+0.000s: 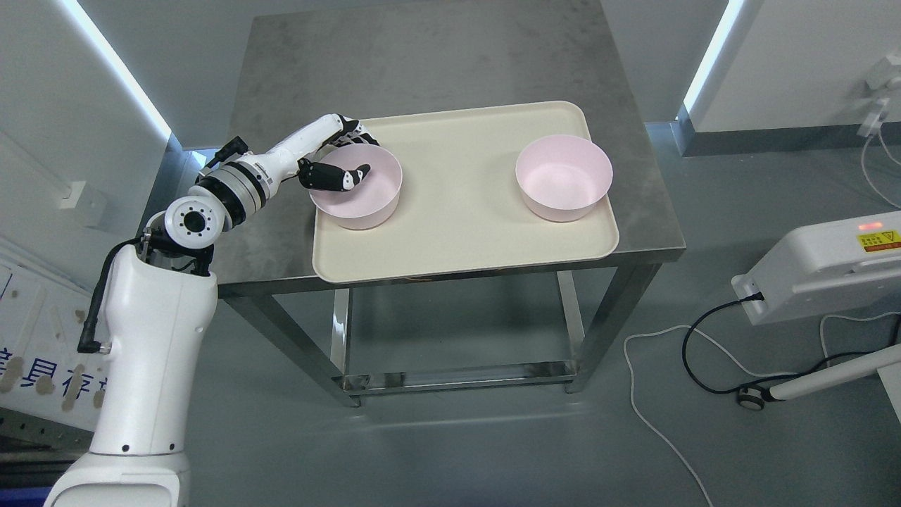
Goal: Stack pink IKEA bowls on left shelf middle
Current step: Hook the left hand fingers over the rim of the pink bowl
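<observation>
Two pink bowls stand upright on a cream tray (457, 225) on a steel table. The left bowl (366, 201) is at the tray's left side, the right bowl (563, 179) at its right, well apart from each other. My left hand (339, 158) reaches in from the lower left and is shut on the left bowl's back-left rim: the thumb lies inside the bowl, the other fingers wrap the outside behind the rim. The bowl still rests on the tray. My right arm does not show.
The grey steel table (422, 63) has bare surface behind the tray and a strip at its left. A white machine (823, 271) with cables on the floor stands at the right. A white shelf edge (42, 296) shows at the far left.
</observation>
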Available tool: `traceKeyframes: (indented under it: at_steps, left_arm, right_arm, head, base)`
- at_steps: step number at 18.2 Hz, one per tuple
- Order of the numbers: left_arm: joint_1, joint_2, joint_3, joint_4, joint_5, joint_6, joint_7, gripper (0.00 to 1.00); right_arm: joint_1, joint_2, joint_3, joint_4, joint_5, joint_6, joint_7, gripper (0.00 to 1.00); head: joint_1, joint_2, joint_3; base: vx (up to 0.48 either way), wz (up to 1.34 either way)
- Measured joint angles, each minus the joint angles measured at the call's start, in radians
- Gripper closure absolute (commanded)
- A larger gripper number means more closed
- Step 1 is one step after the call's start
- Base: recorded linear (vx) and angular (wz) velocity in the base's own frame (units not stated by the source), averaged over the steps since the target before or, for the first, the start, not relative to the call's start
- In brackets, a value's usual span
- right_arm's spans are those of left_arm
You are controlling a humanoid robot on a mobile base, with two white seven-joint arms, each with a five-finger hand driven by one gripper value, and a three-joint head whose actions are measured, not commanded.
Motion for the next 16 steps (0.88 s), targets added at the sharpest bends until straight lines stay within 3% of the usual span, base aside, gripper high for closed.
traceKeyframes:
  at_steps: [3,16]
  left_arm:
    - [-0.001,-0.013,-0.001,0.010,-0.010,-0.021,0.004,0.99]
    - [-0.012,-0.172,0.132,0.025,0.007,-0.028,-0.017,0.99]
  right_arm:
    - [0.000,0.000,0.000,0.000,0.000,0.000,0.000,0.00]
    - [0.000,0.000,0.000,0.000,0.000,0.000,0.000,0.00]
  head:
    - [0.0000,0.000,0.000]
    - [0.0000,0.000,0.000]
  base:
    - [0.000,0.00]
    - [0.000,0.00]
